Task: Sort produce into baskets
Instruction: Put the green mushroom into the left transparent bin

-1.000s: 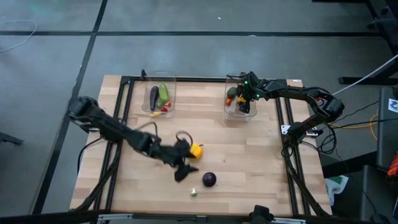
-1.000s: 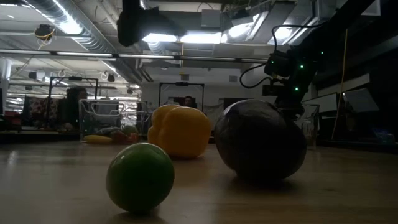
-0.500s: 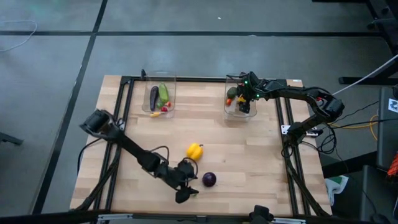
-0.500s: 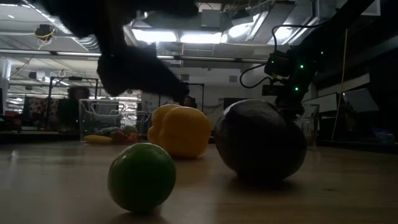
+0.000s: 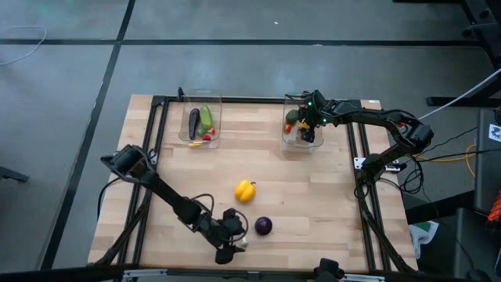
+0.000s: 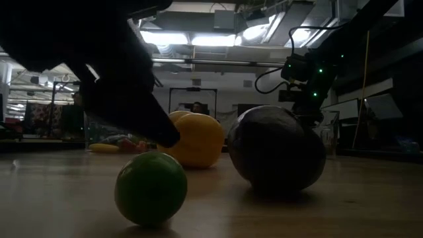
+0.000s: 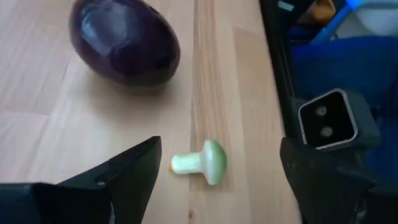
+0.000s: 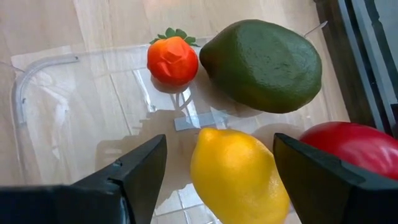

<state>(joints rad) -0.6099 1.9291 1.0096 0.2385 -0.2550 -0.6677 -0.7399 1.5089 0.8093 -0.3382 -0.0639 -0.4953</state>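
A small green mushroom-shaped piece (image 7: pixel 202 163) lies on its side on the table near the front edge (image 5: pixel 243 243). My left gripper (image 7: pixel 219 152) stands open just above it, one finger on either side, touching nothing. A purple round piece (image 5: pixel 264 225) and a yellow pepper (image 5: pixel 245 189) rest on the table nearby. My right gripper (image 8: pixel 219 144) hangs open over the right basket (image 5: pixel 287 135), above a lemon (image 8: pixel 239 177). Beside the lemon lie a green avocado (image 8: pixel 264 65), a red tomato (image 8: pixel 351 152) and a small orange-red piece (image 8: pixel 173 60).
The left basket (image 5: pixel 217 117) at the back holds a purple eggplant (image 5: pixel 193 122), a green cucumber (image 5: pixel 206 117) and small red pieces. Black rails (image 5: pixel 156 141) run along both table sides. Bare wood lies between the baskets and the loose pieces.
My left gripper has gone down and toward the table's near edge, from beside the yellow pepper to over the small green piece, rolling a little on the way. Its fingers have stayed open. The pepper, the purple piece and the green piece have not moved.
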